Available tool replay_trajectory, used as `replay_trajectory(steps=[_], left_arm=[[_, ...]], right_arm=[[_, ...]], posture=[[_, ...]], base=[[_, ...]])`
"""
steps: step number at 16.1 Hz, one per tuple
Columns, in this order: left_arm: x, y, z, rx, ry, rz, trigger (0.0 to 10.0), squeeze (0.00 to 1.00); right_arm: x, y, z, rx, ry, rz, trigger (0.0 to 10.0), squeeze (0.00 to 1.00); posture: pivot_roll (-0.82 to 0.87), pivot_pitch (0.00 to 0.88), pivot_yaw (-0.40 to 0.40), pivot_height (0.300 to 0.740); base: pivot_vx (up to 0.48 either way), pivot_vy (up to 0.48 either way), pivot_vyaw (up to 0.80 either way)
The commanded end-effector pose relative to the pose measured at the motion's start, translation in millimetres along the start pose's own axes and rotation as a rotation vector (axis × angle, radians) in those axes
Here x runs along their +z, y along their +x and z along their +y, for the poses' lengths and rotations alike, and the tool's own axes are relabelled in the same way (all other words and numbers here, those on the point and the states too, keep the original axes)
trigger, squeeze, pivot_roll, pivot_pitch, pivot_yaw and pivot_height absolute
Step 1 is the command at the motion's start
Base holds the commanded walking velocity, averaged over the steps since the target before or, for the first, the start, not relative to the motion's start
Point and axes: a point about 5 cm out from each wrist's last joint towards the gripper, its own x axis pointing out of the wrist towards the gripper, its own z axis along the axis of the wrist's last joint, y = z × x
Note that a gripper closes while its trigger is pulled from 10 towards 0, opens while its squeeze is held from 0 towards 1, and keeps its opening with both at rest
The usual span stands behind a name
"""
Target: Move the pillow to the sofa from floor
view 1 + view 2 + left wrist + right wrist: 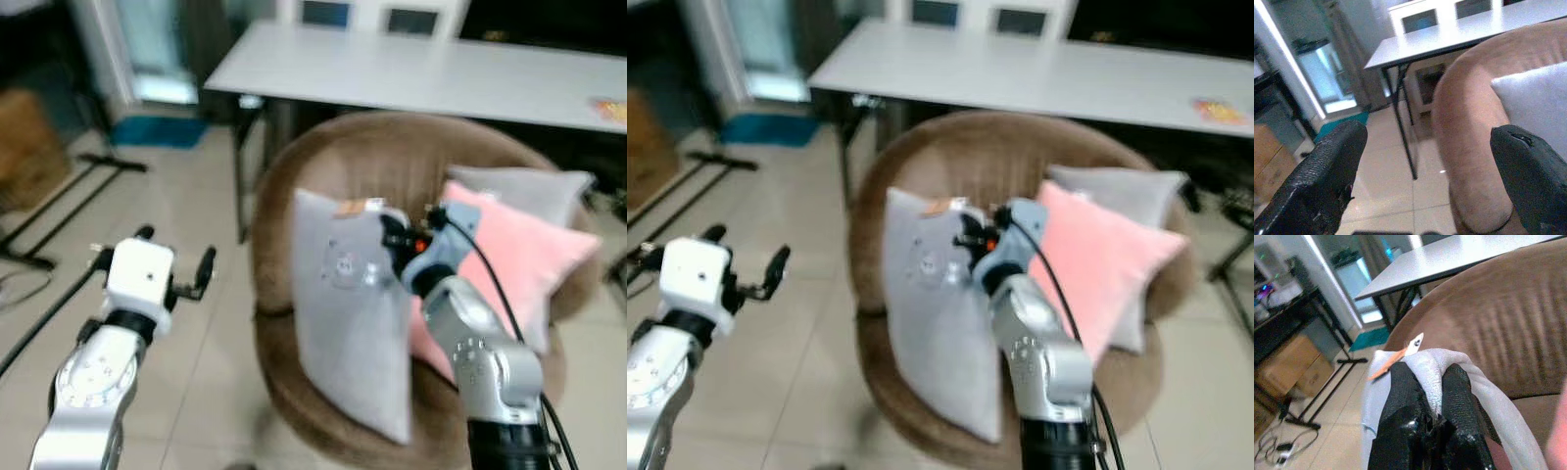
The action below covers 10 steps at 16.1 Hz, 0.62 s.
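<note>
A grey pillow stands upright on the seat of a round brown sofa chair, leaning against a pink pillow. My right gripper is shut on the grey pillow's top edge, beside its orange and white tag; in the right wrist view both black fingers pinch a fold of the grey fabric. My left gripper is open over the tiled floor, left of the chair, with nothing between its fingers.
A second grey pillow rests behind the pink one. A white table with black legs stands just behind the chair. A black stand's legs and cables lie on the floor at left, near a cardboard box.
</note>
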Motion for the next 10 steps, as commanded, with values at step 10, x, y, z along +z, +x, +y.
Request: replay_trajectory(steps=[10], left_arm=[[-4,-7.0,-8.2,-0.325,0.047,0.059,10.0,0.00]], right_arm=[[18,46.8,22.9,0.121,0.042,-0.088,10.0,0.00]], posture=[[0.05,0.000,0.008,0.740]], base=[[0.000,0.000,-0.08]])
